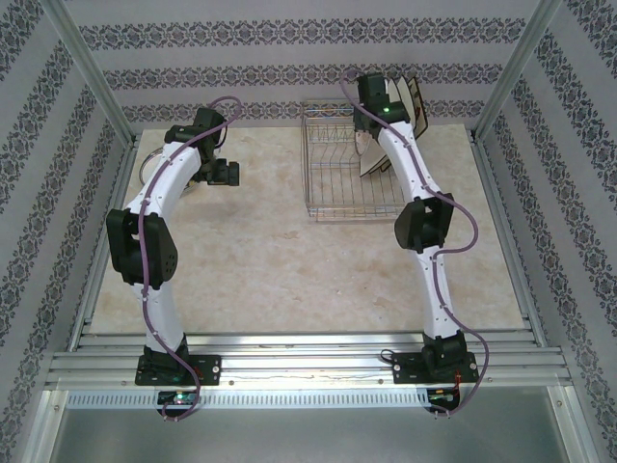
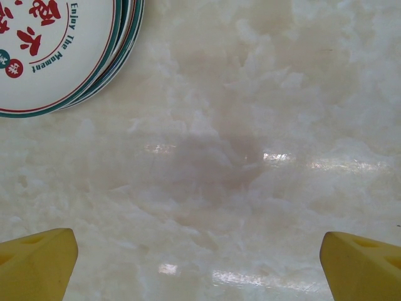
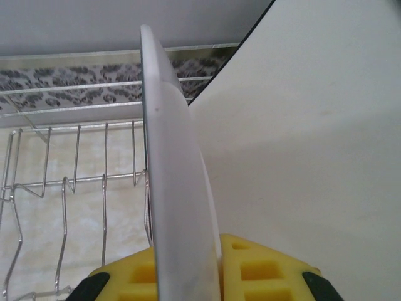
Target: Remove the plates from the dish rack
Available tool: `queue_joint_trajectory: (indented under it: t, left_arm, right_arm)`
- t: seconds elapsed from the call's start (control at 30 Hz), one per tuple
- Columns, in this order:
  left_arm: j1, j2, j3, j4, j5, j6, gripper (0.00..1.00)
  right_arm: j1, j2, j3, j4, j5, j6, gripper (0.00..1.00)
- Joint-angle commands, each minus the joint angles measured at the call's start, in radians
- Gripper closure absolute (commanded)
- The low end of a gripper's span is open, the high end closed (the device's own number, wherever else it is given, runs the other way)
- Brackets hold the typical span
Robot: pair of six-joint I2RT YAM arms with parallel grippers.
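I have the right jaws clamped on a plate [image 3: 178,188] that stands on edge in the dish rack [image 3: 104,207]. The yellow fingertips [image 3: 260,273] sit against both its faces. Just beside it on the right I see a bigger cream plate [image 3: 313,157] with a dark edge, leaning close; I cannot tell whether the two touch. From above, the right arm [image 1: 410,178] reaches over the rack toward the far side of the counter [image 1: 280,260], and square plates [image 1: 413,96] stand upright at the rack's back end. My left jaws are spread wide, their fingertips [image 2: 37,266] far apart with nothing between them, hovering above bare counter. A stack of round plates [image 2: 56,50] with green and red rims lies flat on the counter just beyond them, to the left.
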Motion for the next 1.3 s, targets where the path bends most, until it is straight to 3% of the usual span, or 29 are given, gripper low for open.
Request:
queue_joint_trajectory:
  t: [0.0, 0.17, 0.3, 0.5, 0.6, 0.7, 0.77, 0.87, 1.13, 1.27]
  left_arm:
    - [-0.003, -0.011, 0.039, -0.040, -0.026, 0.021, 0.00]
    - [-0.003, -0.001, 0.048, -0.047, -0.031, 0.018, 0.00]
    - [-0.002, 0.002, 0.047, -0.048, -0.035, 0.014, 0.00]
    - [-0.002, 0.004, 0.054, -0.055, -0.042, 0.017, 0.00]
    - [0.001, 0.006, 0.058, -0.057, -0.044, 0.017, 0.00]
    - [0.003, 0.006, 0.052, -0.052, -0.031, 0.014, 0.00]
    - [0.003, 0.007, 0.049, -0.050, -0.028, 0.012, 0.00]
    - [0.004, 0.007, 0.045, -0.046, -0.009, 0.012, 0.00]
    - [0.006, 0.001, 0.027, -0.017, -0.034, 0.006, 0.00]
    - [0.006, -0.010, 0.026, -0.002, -0.029, 0.001, 0.00]
  right_arm:
    - [0.029, -0.140, 0.016, 0.005, -0.017, -0.038, 1.00]
    - [0.037, -0.219, -0.006, -0.051, -0.006, -0.065, 1.00]
    - [0.037, -0.283, -0.061, -0.080, -0.074, -0.041, 1.00]
    - [0.027, -0.369, -0.178, -0.083, -0.261, 0.010, 1.00]
    - [0.004, -0.424, -0.272, -0.061, -0.444, 0.051, 1.00]
    - [-0.022, -0.526, -0.514, 0.119, -0.735, 0.125, 1.00]
    - [-0.043, -0.604, -0.730, 0.341, -0.960, 0.233, 1.00]
    - [-0.050, -0.684, -1.001, 0.699, -1.185, 0.428, 1.00]
    - [-0.008, -0.755, -1.338, 0.962, -1.236, 0.563, 1.00]
    - [0.011, -0.754, -1.425, 0.993, -1.225, 0.572, 1.00]
